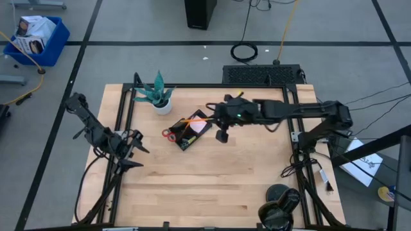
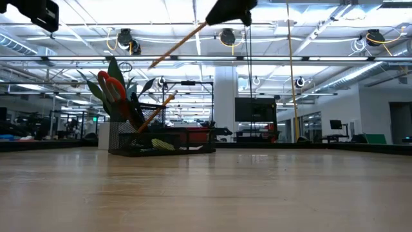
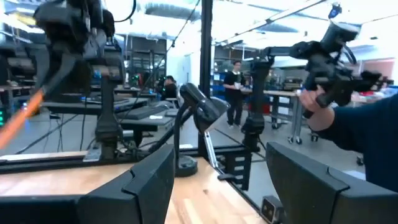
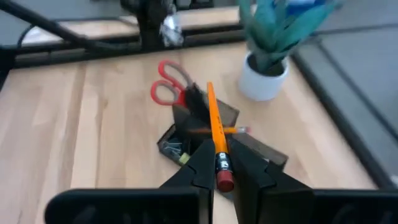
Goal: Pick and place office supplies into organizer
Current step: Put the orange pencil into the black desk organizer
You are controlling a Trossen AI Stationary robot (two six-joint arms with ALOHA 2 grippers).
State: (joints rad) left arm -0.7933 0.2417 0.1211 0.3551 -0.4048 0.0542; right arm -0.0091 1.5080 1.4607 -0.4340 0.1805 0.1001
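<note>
The black organizer (image 1: pixel 185 144) (image 2: pixel 187 138) (image 4: pixel 169 140) stands left of the table's middle. In it are red-handled scissors (image 1: pixel 169 134) (image 2: pixel 112 87) (image 4: pixel 166 87), handles up, a pink sticky pad (image 1: pixel 198 126) and a leaning orange pencil (image 2: pixel 158 111) (image 4: pixel 231 130). My right gripper (image 1: pixel 213 116) (image 2: pixel 230 8) (image 4: pixel 222 168) hangs high over the organizer's right side, shut on another orange pencil (image 2: pixel 180 45) (image 4: pixel 212 118). My left gripper (image 1: pixel 133 149) (image 3: pixel 230 193) waits open by the table's left edge, with nothing between its fingers. My right gripper pinches the pencil's eraser end (image 4: pixel 222 163) between its two fingers. The fingers come from the table's right, slanting down, and lie along the pencil. The shaft sticks out ahead of them, its tip (image 2: pixel 153 66) lower, well clear above the organizer.
A green plant in a white pot (image 1: pixel 160 102) (image 4: pixel 264 78) stands just beyond the organizer. Black frame rails (image 1: pixel 122 122) run along the table's left and right sides. A person (image 3: pixel 357 124) in a blue sleeve shows beyond the table. Bare wood lies toward the near edge.
</note>
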